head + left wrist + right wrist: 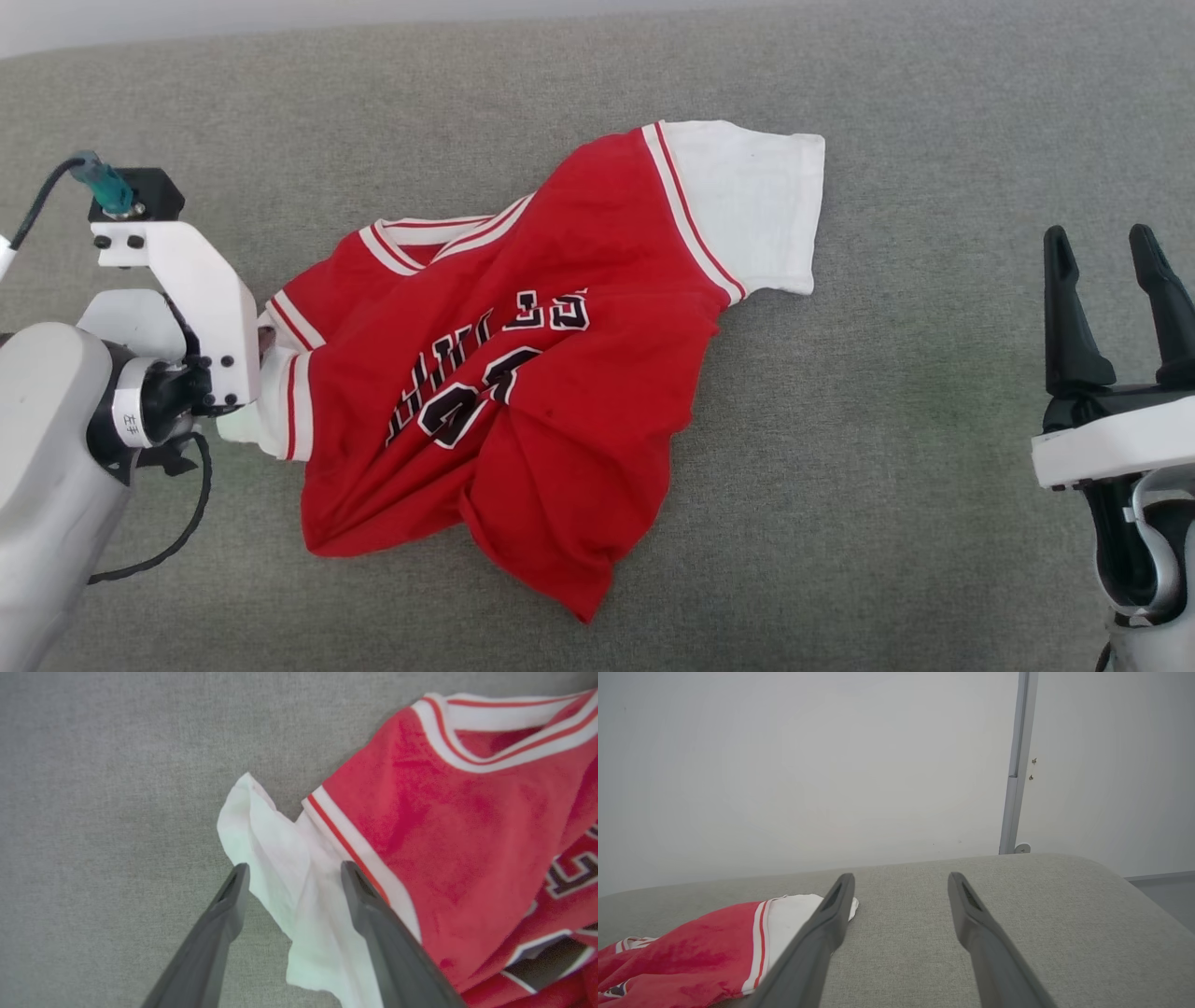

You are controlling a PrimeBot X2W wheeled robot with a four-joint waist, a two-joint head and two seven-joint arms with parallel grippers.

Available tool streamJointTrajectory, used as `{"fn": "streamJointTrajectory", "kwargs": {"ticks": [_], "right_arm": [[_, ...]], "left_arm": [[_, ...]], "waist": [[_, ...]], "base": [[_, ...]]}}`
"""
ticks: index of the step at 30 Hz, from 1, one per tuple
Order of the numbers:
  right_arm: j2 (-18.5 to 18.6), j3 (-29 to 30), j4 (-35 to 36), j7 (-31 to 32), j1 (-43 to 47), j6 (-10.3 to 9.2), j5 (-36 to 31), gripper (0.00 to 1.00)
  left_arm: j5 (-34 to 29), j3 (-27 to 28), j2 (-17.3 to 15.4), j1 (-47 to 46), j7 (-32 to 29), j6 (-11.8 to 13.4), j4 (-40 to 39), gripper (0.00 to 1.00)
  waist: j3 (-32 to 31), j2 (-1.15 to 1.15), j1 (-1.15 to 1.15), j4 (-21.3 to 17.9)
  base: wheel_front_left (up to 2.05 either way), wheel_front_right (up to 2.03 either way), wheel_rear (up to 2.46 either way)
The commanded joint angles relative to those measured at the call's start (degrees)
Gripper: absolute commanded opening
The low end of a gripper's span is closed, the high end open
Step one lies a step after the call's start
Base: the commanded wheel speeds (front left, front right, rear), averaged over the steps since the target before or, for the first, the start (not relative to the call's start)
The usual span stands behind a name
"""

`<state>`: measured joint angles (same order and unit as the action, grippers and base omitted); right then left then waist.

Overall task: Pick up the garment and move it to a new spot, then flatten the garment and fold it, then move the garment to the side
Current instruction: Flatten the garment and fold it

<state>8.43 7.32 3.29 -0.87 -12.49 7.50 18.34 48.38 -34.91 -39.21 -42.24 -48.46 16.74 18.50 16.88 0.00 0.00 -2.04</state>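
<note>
The garment (523, 392), a red jersey with white sleeves and black lettering, lies crumpled in the middle of the grey surface, one white sleeve (747, 205) spread toward the far right. My left gripper (294, 870) is open, and the other white sleeve (280, 858) lies loosely between its two dark fingers. In the head view a white wrist bracket (201, 299) hides those fingers at the garment's left edge. My right gripper (1098, 233) stands open and empty, well to the right of the garment (691, 947).
A grey upholstered surface (934, 467) carries everything, with bare cloth to the right and in front of the garment. Its far edge meets a white wall (784, 765) with a metal post (1015, 765). The surface's right end rounds off (1134, 896).
</note>
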Motion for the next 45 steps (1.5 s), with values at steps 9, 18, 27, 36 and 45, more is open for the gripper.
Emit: {"fn": "streamJointTrajectory", "kwargs": {"ticks": [9,18,27,36,45], "right_arm": [[0.8,0.5,0.0,-0.2,-0.7,-0.02,0.2,1.00],[0.4,1.5,1.1,0.7,0.5,-0.02,-0.9,1.00],[0.6,0.8,1.2,1.8,0.1,-0.02,-0.3,1.00],[2.6,-2.5,-0.3,3.3,-0.9,-0.02,1.2,1.00],[7.3,-6.2,-4.4,5.9,-4.3,-0.02,1.4,1.00]], "left_arm": [[0.3,0.1,2.7,-2.5,2.9,-2.4,9.8,0.00],[1.3,1.4,0.2,0.9,2.3,0.3,7.5,0.00],[3.6,3.2,-0.2,5.9,4.1,1.9,5.0,0.11],[3.8,6.5,0.6,7.6,15.5,-1.4,0.0,1.00],[-0.3,8.4,2.4,13.9,35.7,-5.5,-9.8,1.00]], "waist": [[0.7,0.00,0.00,0.5],[-0.2,0.00,0.00,3.1],[0.2,0.00,0.00,4.3],[0.1,0.00,0.00,5.1],[-0.7,0.00,0.00,8.6]], "base": [[0.00,0.00,0.00],[0.00,0.00,0.00],[0.00,0.00,0.00],[0.00,0.00,0.00],[0.00,0.00,0.00]]}}
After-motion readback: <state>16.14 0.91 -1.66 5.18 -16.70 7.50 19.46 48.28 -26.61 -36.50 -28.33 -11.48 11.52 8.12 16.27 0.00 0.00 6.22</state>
